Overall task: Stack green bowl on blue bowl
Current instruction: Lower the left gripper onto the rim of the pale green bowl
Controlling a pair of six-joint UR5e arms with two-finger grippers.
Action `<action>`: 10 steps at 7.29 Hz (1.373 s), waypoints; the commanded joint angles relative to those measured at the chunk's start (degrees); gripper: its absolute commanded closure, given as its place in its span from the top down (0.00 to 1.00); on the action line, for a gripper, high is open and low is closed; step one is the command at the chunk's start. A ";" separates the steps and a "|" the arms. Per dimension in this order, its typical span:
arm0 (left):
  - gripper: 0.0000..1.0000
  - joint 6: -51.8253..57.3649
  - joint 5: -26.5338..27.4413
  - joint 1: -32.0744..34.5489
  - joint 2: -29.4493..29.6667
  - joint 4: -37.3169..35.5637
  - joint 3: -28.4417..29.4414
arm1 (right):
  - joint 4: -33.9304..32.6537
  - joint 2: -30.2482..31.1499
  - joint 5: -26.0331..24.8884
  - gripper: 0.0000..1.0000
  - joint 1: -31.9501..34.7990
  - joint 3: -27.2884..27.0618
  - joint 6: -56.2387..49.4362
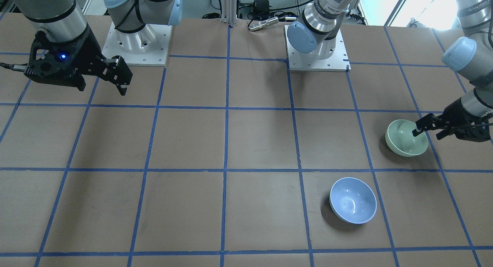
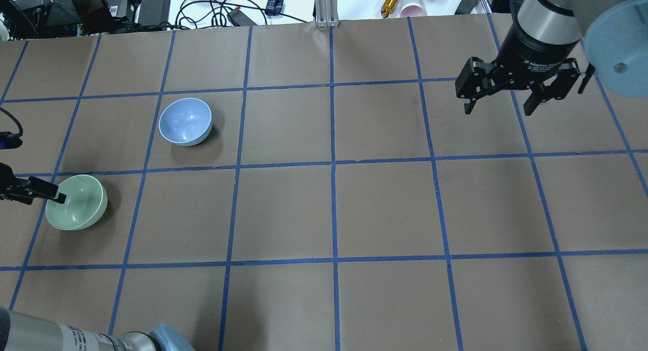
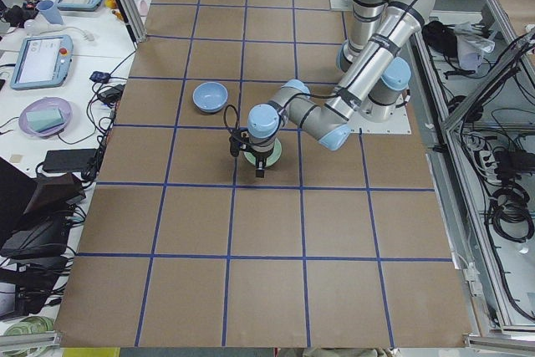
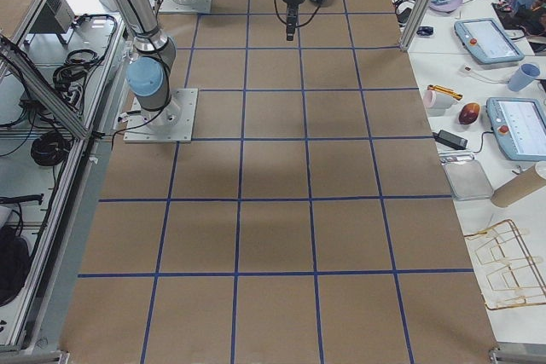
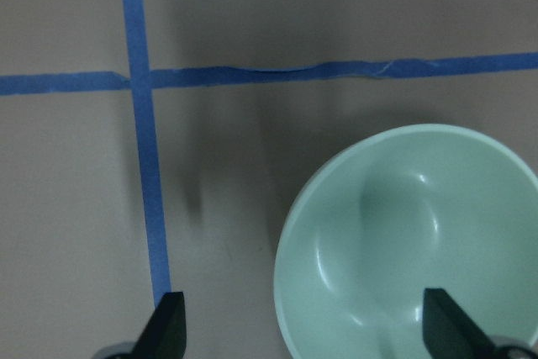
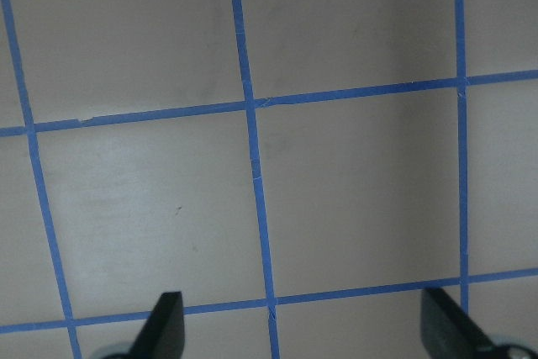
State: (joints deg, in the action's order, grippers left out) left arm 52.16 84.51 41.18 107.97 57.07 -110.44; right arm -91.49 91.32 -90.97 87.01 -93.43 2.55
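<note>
The left gripper (image 1: 426, 135) stands wide open at the right edge of the front-facing view and holds nothing. One finger (image 1: 419, 129) reaches over the inside of the green bowl (image 1: 402, 145) and the other hangs outside its wall, so the rim lies between them; whether either finger touches the bowl cannot be made out. The left wrist camera shows the same straddle, though the bowl's right and lower parts run out of that frame and only the two fingertips show at the bottom. In the overhead view most of this gripper is cut off by the left edge (a single finger reaches over the rim), and in the left side view it covers much of the bowl. The blue bowl (image 1: 353, 200) sits upright in the lower right of the front-facing view, apart from the green one, with a blue tape line of the brown table (image 1: 185, 140) between them. The right gripper (image 2: 498, 108), upper right in the overhead view, hangs above the table — spread wide and empty.
</note>
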 commanded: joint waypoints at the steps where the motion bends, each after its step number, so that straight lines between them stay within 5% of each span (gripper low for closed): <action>1: 0.99 0.31 0.04 -0.05 1.28 -4.15 -2.23 | 0.00 0.00 0.00 1.00 0.00 0.00 0.00; 7: 0.96 1.63 0.04 -0.05 3.48 -4.07 -2.33 | 0.00 0.00 0.00 1.00 0.00 0.00 0.00; 8: 0.90 1.71 0.30 -0.05 3.48 -4.07 -2.33 | 0.00 0.00 0.00 1.00 0.00 0.00 0.00; 10: 0.54 2.15 0.13 -0.14 3.57 -4.07 -2.33 | 0.00 0.00 0.00 1.00 0.00 0.00 0.00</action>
State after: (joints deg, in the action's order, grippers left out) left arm 54.00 84.78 41.12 111.48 53.00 -112.77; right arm -91.49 91.32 -90.97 87.01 -93.43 2.55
